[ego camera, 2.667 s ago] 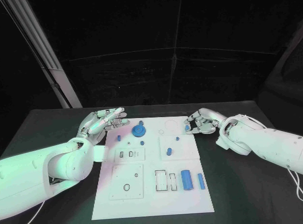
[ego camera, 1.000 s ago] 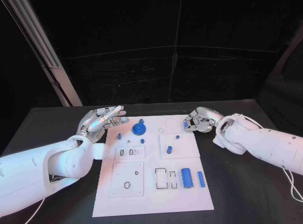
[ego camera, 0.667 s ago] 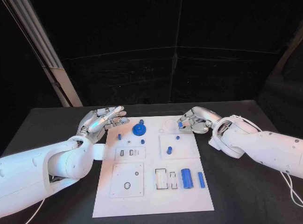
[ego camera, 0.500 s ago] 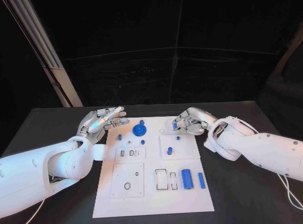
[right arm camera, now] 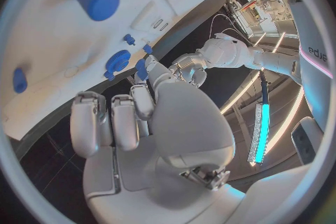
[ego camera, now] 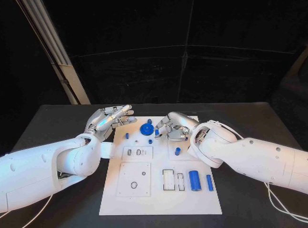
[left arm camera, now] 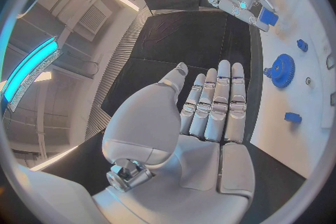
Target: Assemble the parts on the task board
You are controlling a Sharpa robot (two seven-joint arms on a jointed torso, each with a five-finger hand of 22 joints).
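Note:
The white task board [ego camera: 161,202] lies in the middle of the table. A blue gear [ego camera: 147,128] stands near the board's far end, with small blue pegs [ego camera: 126,136] beside it. My right hand [ego camera: 170,127] hovers over the far end just right of the gear and pinches a small blue part [left arm camera: 268,17] in its fingertips. That part [right arm camera: 140,69] also shows in the right wrist view, close to the gear [right arm camera: 117,60]. My left hand [ego camera: 113,118] is held up over the board's far left edge, flat and holding nothing.
A blue peg [ego camera: 178,151] stands mid-board. A thick blue cylinder [ego camera: 194,180] and a thin blue bar [ego camera: 209,182] lie at the near right, beside rectangular slots [ego camera: 168,180]. Black table [ego camera: 44,128] surrounds the board.
My right hand has carried the small blue part leftward across the board's far end, up beside the gear. My left hand has stayed in place.

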